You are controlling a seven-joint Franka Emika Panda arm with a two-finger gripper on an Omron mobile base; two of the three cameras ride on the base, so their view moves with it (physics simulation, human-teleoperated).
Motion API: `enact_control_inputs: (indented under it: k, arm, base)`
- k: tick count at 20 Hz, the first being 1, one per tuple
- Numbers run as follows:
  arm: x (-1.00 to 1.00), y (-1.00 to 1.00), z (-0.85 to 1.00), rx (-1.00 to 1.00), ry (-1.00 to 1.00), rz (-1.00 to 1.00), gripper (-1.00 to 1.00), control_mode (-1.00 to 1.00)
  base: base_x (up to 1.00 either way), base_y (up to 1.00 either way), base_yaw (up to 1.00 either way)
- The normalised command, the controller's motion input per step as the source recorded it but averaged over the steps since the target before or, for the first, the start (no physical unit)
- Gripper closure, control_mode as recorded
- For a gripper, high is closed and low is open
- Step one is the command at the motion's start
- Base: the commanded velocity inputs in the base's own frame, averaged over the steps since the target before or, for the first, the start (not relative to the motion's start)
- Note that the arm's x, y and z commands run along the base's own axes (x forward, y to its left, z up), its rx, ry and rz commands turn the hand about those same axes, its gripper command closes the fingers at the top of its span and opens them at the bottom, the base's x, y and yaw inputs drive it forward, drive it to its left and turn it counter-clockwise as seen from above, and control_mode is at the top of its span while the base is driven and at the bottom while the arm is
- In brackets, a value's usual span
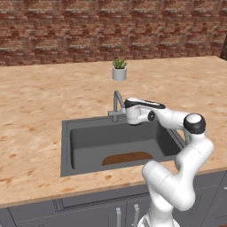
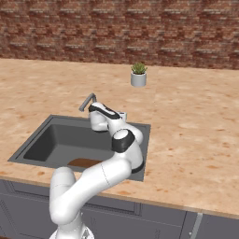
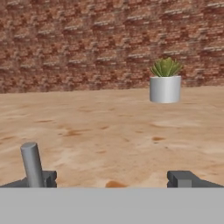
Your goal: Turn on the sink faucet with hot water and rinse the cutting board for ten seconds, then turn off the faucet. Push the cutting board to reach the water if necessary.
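The dark grey sink (image 1: 65, 146) is set in the speckled counter, and the grey faucet (image 1: 117, 103) stands at its back rim. Inside the basin, the reddish-brown cutting board (image 1: 128, 158) lies flat against the front wall, also visible in the right base view (image 2: 84, 162). My gripper (image 1: 132, 107) hovers just right of the faucet at spout height, pointing toward the brick wall. In the hand view the gripper (image 3: 113, 179) is open, and a grey rod of the faucet (image 3: 32, 164) rises by the left fingertip. The water is out of view.
A small white pot with a green plant (image 1: 119, 70) stands on the counter behind the faucet. The brick wall (image 1: 111, 26) closes the back. My arm's elbow (image 1: 194, 124) hangs over the sink's right rim. Grey cabinet fronts (image 1: 88, 213) run below the counter.
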Motion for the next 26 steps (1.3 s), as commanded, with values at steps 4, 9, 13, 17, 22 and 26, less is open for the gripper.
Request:
enact_control_inputs:
  k: [4, 9, 13, 17, 22, 26]
  arm:
    - [0.04, 0.00, 0.00, 0.00, 0.00, 0.00, -1.00, -1.00]
    - [0.00, -0.09, 0.00, 0.00, 0.00, 0.00, -1.00, -1.00]
    - [-0.03, -0.48, 0.00, 0.00, 0.00, 0.01, -1.00, -1.00]
    - [-0.06, -0.56, 0.00, 0.00, 0.00, 0.03, -1.00, -1.00]
    - [-0.10, -0.71, 0.00, 0.01, 0.00, 0.05, -1.00, -1.00]
    - [-0.04, -0.81, 0.00, 0.04, 0.00, 0.04, -1.00, -1.00]
  base:
    - [0.00, 0.00, 0.00]
    - [0.00, 0.00, 0.00]
    - [0.00, 0.00, 0.00]
    - [0.00, 0.00, 0.00]
    - [0.00, 0.00, 0.00]
    - [0.00, 0.00, 0.00]
